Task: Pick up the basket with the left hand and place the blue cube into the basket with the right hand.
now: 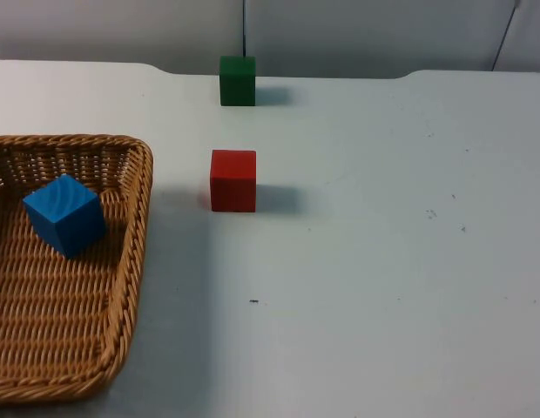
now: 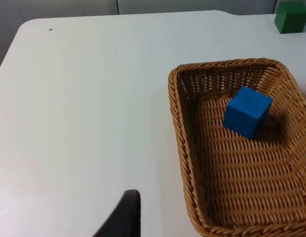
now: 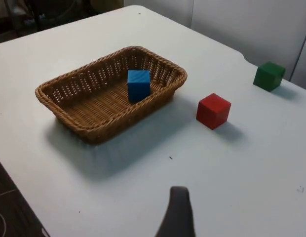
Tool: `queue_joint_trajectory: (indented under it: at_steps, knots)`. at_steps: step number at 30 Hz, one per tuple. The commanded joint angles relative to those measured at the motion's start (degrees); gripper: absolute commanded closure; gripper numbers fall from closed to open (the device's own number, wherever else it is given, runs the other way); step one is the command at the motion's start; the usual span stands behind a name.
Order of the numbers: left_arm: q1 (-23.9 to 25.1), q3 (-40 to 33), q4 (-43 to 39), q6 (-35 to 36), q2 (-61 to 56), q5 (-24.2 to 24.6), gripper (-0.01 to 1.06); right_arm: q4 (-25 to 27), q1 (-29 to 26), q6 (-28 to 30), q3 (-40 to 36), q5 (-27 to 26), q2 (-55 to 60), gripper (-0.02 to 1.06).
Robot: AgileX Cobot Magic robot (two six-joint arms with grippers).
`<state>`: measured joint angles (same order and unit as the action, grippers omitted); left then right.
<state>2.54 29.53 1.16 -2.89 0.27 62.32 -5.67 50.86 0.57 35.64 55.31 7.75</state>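
Basket, woven wicker, rectangular with rounded corners, standing on the white table at its left side in the top view. Blue cube lies inside the basket, on the woven floor near the far wall, turned at an angle to the walls and apart from them. Red cube stands on the table just beyond the basket's right rim, a strip of bare table between the two. Green cube stands farther back, near the table's far edge by the grey partition wall, roughly in line with the red cube and well apart from it. Left pincer: one black fingertip shows in the left wrist view, over bare table beside the basket's long rim and not touching it; whether this pincer is wide or narrow cannot be told. Right pincer: one black fingertip shows in the right wrist view, over bare table well apart from basket and cubes; its state likewise cannot be told. Right wrist view takes in the whole basket from outside, with all four walls; left wrist view looks into its interior.
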Motion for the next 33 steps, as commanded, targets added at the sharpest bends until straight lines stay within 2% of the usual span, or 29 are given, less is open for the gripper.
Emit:
queue_joint_trajectory:
  at_steps: [1,3,15,20,27,33]
  knots:
    - [-0.1,-0.2,0.5,0.3,-0.3,-0.7,0.00,-0.3,0.1,-0.6,-0.1,1.3,-0.8,0.38]
    - [-0.1,-0.2,0.5,0.3,-0.3,-0.7,0.00,-0.3,0.1,-0.6,-0.1,3.9,-1.4,0.38]
    - [-0.1,-0.2,0.5,0.3,-0.3,-0.7,0.00,-0.2,0.1,-0.6,-0.4,6.3,-1.9,0.38]
    - [-0.1,-0.2,0.5,0.3,-0.3,-0.7,0.00,-0.8,0.1,-2.7,-5.3,4.0,-5.0,0.38]
    - [-0.1,-0.2,0.4,0.6,-0.3,-0.7,0.00,-4.0,0.3,-5.2,-5.7,5.9,-7.8,0.38]
    - [-0.1,-0.2,0.4,0.6,-0.3,-0.7,0.00,-4.0,0.3,-5.2,-6.0,5.5,-7.8,0.38]
